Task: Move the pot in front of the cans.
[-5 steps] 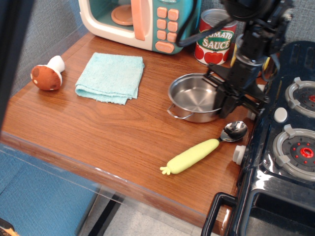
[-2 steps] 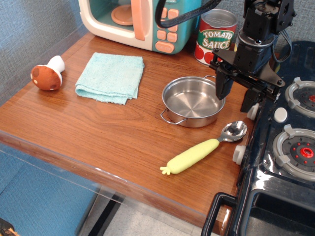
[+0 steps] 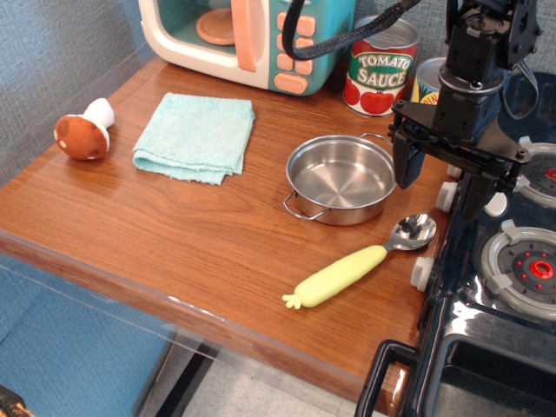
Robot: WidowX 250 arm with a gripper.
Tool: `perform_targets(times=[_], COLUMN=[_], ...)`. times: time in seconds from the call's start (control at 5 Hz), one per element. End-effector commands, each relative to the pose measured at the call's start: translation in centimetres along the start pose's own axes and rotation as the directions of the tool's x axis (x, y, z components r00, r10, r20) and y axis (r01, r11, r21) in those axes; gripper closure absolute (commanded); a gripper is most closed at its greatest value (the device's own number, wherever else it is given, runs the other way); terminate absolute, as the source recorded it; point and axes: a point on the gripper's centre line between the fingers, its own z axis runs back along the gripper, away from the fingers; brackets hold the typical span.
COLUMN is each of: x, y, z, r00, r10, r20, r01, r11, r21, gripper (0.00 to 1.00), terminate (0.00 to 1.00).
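Note:
The shiny steel pot (image 3: 340,179) with two wire loop handles sits on the wooden counter, just in front of the cans. The red-and-white Tomato Sauce can (image 3: 380,68) stands behind it. The shorter can (image 3: 427,80) is to its right, mostly hidden by the arm. My gripper (image 3: 440,182) is open and empty. It hangs just right of the pot, above the counter's right edge, with its fingers apart and clear of the pot's rim.
A spoon with a yellow handle (image 3: 360,263) lies in front of the pot. A teal cloth (image 3: 195,135) and a toy mushroom (image 3: 83,130) lie to the left. A toy microwave (image 3: 248,36) stands at the back. A black toy stove (image 3: 504,261) borders the right.
My gripper has let go of the pot and moved up and to the right, away from it. The pot has shifted slightly left and now rests alone.

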Motion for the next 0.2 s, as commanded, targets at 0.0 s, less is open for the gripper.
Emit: perform_targets(times=[0.0], x=[-0.43], y=[-0.08], z=[2.61], r00=[0.998], r10=[-0.001], r20=[0.065], r01=[0.001], r11=[1.0], r21=[-0.006], gripper=[0.0], terminate=[1.0])
